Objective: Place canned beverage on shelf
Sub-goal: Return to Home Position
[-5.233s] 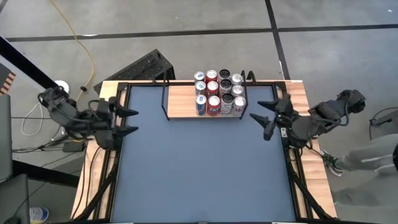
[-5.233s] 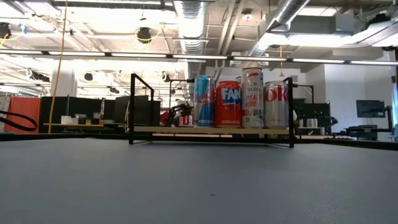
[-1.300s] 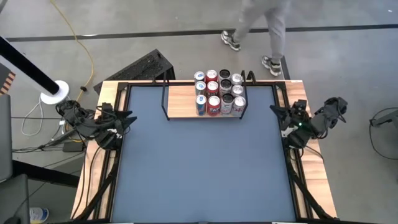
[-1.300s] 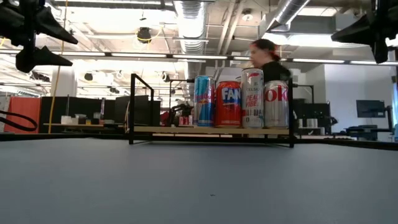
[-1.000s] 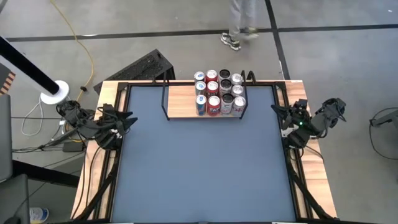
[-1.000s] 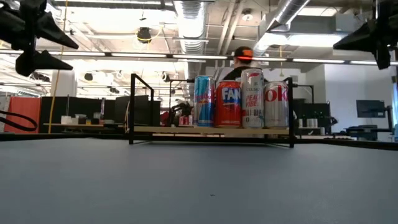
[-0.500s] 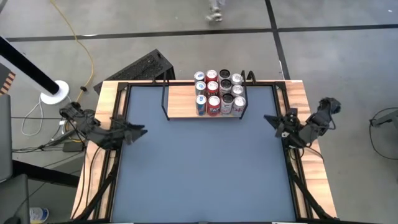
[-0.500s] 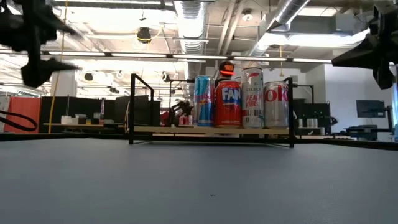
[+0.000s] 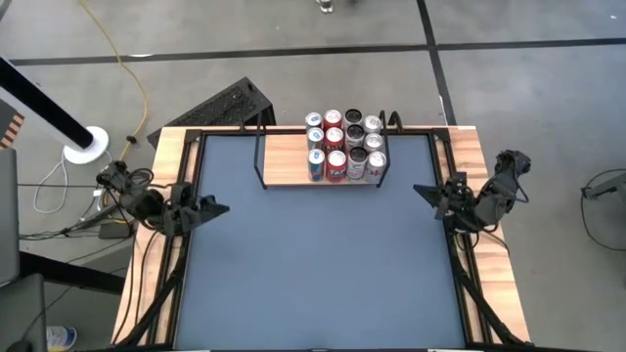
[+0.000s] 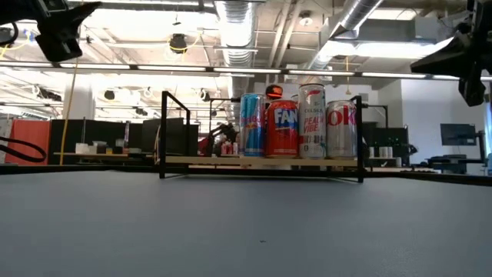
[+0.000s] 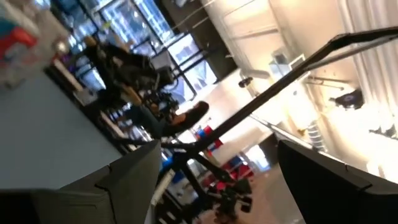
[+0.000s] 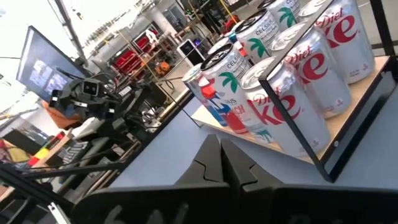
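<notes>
Left gripper [image 9: 220, 207] is hovering over the table's [image 9: 313, 274] left edge, fingers apparently spread, right gripper [image 9: 423, 189] is hanging by the right edge with fingers pressed together on nothing, cans [image 9: 344, 147] are standing packed on the shelf [image 9: 284, 161] at the far edge.

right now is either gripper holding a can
No, the left gripper and right gripper hang empty at the sides; the cans stand on the shelf.

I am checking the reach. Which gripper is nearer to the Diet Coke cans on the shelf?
Right. The right gripper sits just beyond the shelf end holding the Diet Coke cans; the left gripper is past the opposite end.
</notes>
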